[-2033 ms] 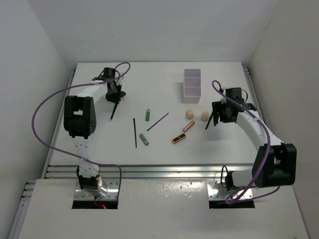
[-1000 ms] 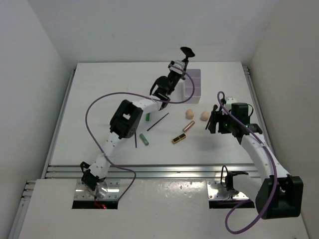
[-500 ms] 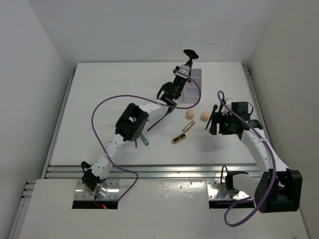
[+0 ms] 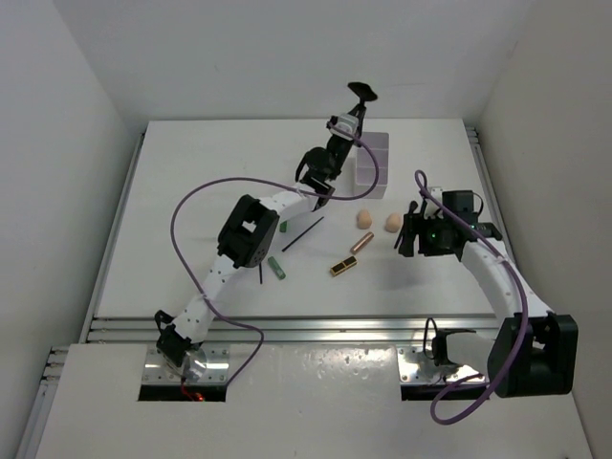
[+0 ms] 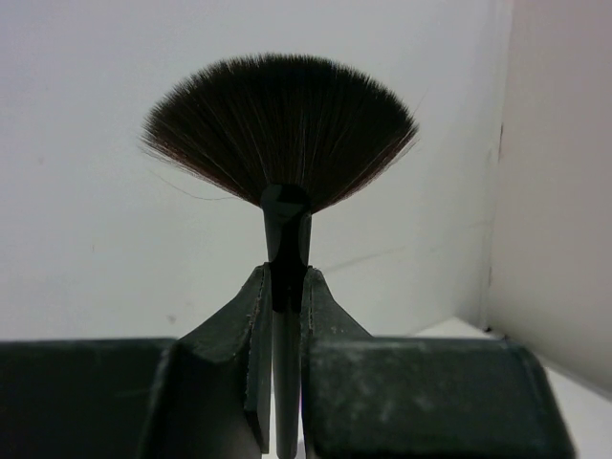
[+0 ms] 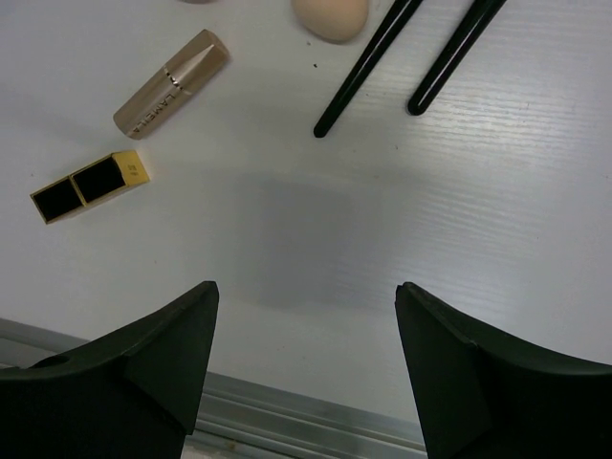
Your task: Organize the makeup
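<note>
My left gripper [image 4: 346, 122] is shut on a black fan brush [image 4: 360, 93] and holds it upright in the air beside the white compartmented box [image 4: 371, 174]. The left wrist view shows its handle clamped between the fingers [image 5: 285, 287] and its bristles [image 5: 279, 129] spread above. My right gripper [image 4: 411, 236] is open and empty [image 6: 306, 316], low over the table just right of two peach sponges [image 4: 363, 218] [image 4: 391, 223]. Under it lie a rose-gold tube [image 6: 172, 84], a gold-black lipstick [image 6: 91, 186], and two black handles [image 6: 368, 67] [image 6: 457, 57].
A green tube [image 4: 275, 269] and a thin black stick [image 4: 302, 233] lie left of centre. A second green tube [image 4: 283, 228] and another stick show partly beside the left arm. The table's metal front rail [image 6: 316, 421] runs along the near edge.
My left arm has swung from the far left of the table across to the white box, carrying the fan brush raised. My right gripper has shifted slightly nearer and to the left.
</note>
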### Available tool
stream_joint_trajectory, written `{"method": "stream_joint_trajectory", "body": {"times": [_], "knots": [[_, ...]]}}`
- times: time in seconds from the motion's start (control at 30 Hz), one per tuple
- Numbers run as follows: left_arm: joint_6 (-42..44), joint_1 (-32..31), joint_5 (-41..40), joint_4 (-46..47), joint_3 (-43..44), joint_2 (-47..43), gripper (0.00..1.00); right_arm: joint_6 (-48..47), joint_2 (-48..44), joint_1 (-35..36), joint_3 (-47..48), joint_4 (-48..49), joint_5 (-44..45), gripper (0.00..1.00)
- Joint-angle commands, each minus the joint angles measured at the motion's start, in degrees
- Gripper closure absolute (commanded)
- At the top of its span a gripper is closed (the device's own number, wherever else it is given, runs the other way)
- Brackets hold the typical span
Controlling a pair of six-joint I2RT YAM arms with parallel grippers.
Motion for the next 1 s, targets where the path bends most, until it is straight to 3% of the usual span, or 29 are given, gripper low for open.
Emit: {"method": "stream_joint_trajectory", "body": {"times": [0.0, 0.27, 0.57, 0.77, 0.83, 0.87, 0.97], "knots": [[-2.09, -0.66, 0.55, 3.80, 3.42, -0.08, 1.00, -1.07, -0.57, -0.40, 3.16, -1.95, -1.02, 0.25], [-2.09, -0.67, 1.26, 2.05, 3.60, 1.92, 1.00, -1.68, -1.19, -1.81, 2.98, -3.27, -0.22, 0.25], [-9.02, -1.20, 0.80, -1.64, 4.30, 5.44, 1.00, -3.35, 0.12, -2.69, 3.86, -6.08, 0.48, 0.25], [-7.64, -1.20, -0.07, -3.40, 3.52, 5.97, 1.00, -1.78, 1.36, -3.13, 4.82, -6.44, 2.31, 0.25], [-6.57, -1.20, -0.07, -3.40, 2.63, 5.97, 0.90, -0.38, 2.23, -3.74, 5.44, -7.05, 4.42, 0.28], [-5.96, -0.67, -0.07, -2.88, 2.63, 5.97, 0.69, 0.68, 2.58, -4.35, 6.66, -7.40, 5.74, 0.29], [-4.21, -0.05, 1.77, -2.87, 2.02, 3.43, 0.37, 1.91, 5.75, -6.11, 11.85, -10.56, 7.95, 0.36]]}}
